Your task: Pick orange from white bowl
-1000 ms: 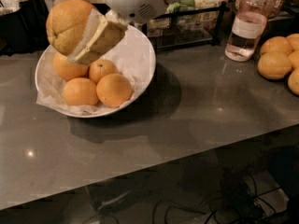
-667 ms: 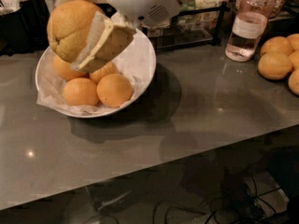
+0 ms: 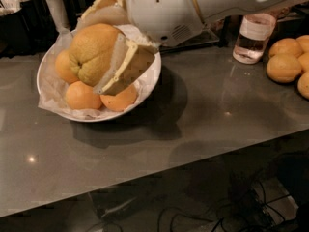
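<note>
The orange (image 3: 92, 52) is dull yellow-orange with a greenish tinge and a crease down its skin. My gripper (image 3: 104, 45) is shut on it, one pale finger (image 3: 118, 66) across its right side, another above it. It hangs over the white bowl (image 3: 149, 79), which is lined with crinkled white paper and holds four smoother, brighter oranges (image 3: 81, 95). The white arm reaches in from the upper right and hides the bowl's far rim.
A clear plastic bottle (image 3: 252, 36) stands at the back right of the grey table (image 3: 203, 124). A pile of bright oranges (image 3: 285, 64) lies at the right edge. Dark containers stand behind the bowl at the left. The table's front edge runs across below.
The gripper with the orange now sits further right and lower in view, closer to the camera and appearing larger. The bowl and its oranges lie as before.
</note>
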`<state>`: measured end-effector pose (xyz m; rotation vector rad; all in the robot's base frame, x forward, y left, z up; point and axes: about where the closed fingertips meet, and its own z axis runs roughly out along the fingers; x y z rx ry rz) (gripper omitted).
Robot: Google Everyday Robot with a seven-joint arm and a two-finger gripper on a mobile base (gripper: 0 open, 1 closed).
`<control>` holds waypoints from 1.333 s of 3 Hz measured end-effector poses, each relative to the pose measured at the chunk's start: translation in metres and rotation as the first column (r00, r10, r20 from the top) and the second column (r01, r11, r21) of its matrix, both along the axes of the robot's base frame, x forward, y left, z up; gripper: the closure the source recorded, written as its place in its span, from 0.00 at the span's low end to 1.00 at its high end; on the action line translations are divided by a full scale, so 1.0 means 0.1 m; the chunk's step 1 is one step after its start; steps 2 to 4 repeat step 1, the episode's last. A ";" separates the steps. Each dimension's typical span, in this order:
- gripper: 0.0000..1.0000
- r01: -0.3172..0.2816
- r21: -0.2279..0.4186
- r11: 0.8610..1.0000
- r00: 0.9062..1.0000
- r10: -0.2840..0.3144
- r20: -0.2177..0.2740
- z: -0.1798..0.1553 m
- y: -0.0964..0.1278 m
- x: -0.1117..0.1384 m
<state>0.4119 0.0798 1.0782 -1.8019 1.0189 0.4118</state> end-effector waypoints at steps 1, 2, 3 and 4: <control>1.00 -0.048 0.026 0.998 0.998 0.049 -0.037 -0.19 0.02 0.06; 1.00 -0.048 0.026 0.998 0.998 0.049 -0.037 -0.19 0.02 0.06; 1.00 -0.048 0.026 0.998 0.998 0.049 -0.037 -0.19 0.02 0.06; 1.00 -0.048 0.026 0.998 0.998 0.049 -0.037 -0.19 0.02 0.06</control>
